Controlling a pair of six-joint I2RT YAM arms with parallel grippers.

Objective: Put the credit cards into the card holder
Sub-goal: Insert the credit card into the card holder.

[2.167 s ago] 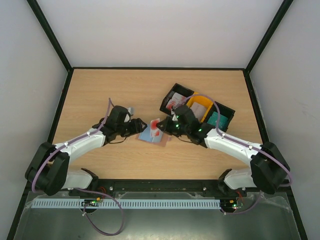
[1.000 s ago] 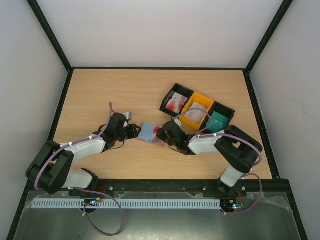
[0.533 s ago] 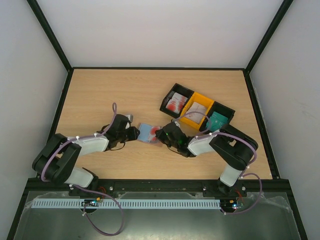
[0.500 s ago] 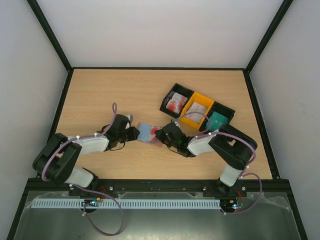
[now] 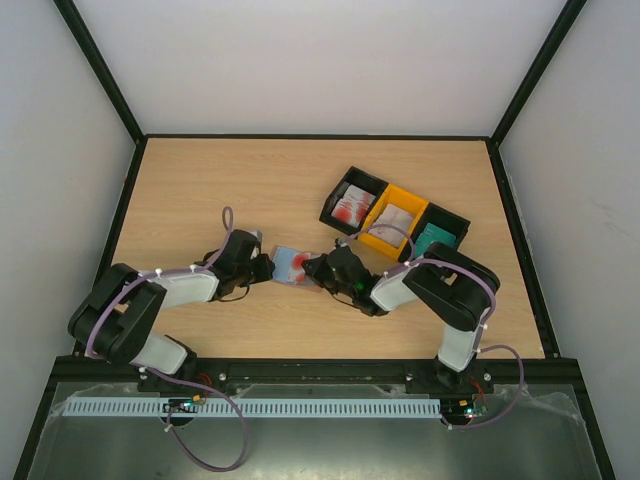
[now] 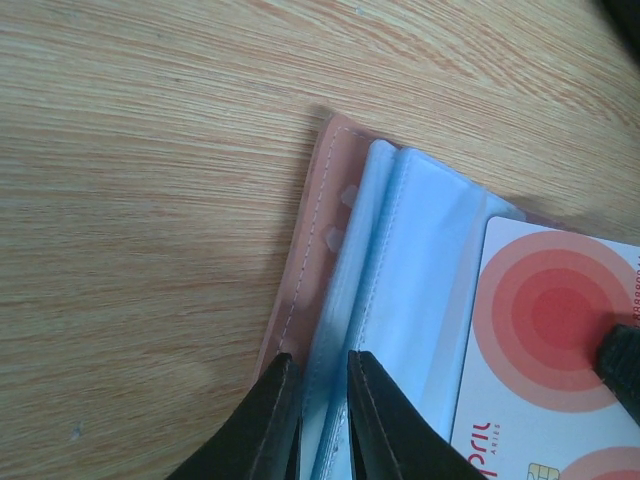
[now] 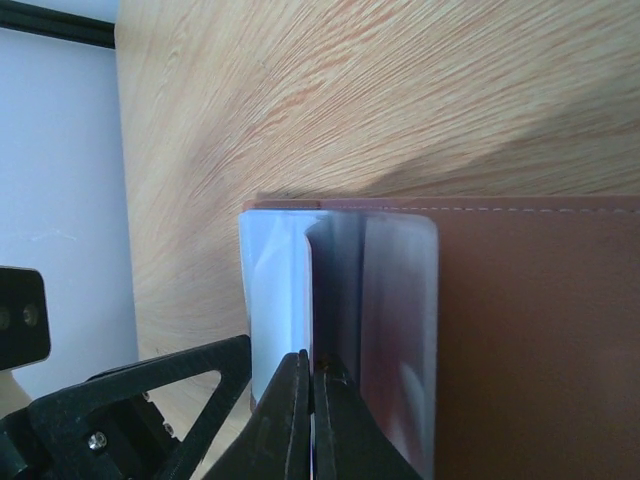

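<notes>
The card holder [image 5: 291, 266] lies open on the wooden counter [image 5: 200, 190], just left of the frame's centre, between the two pincers. The left pincer [image 6: 320, 365] has its jaws drawn close on the holder's left edge, with a pale blue pocket leaf [image 6: 400, 290] pinched in the narrow gap. A white credit card [image 6: 545, 330] with red circles lies over the blue pockets at the right of the left wrist view. The dark tip of the right pincer [image 5: 316, 268] sits on the card's right edge. The right wrist view shows that pincer closed tight on a thin sheet seen edge-on, with the holder's reddish-brown cover to its right. In the upper right of the overhead view, well apart, a row of three trays [image 5: 393, 222] holds more cards.
</notes>
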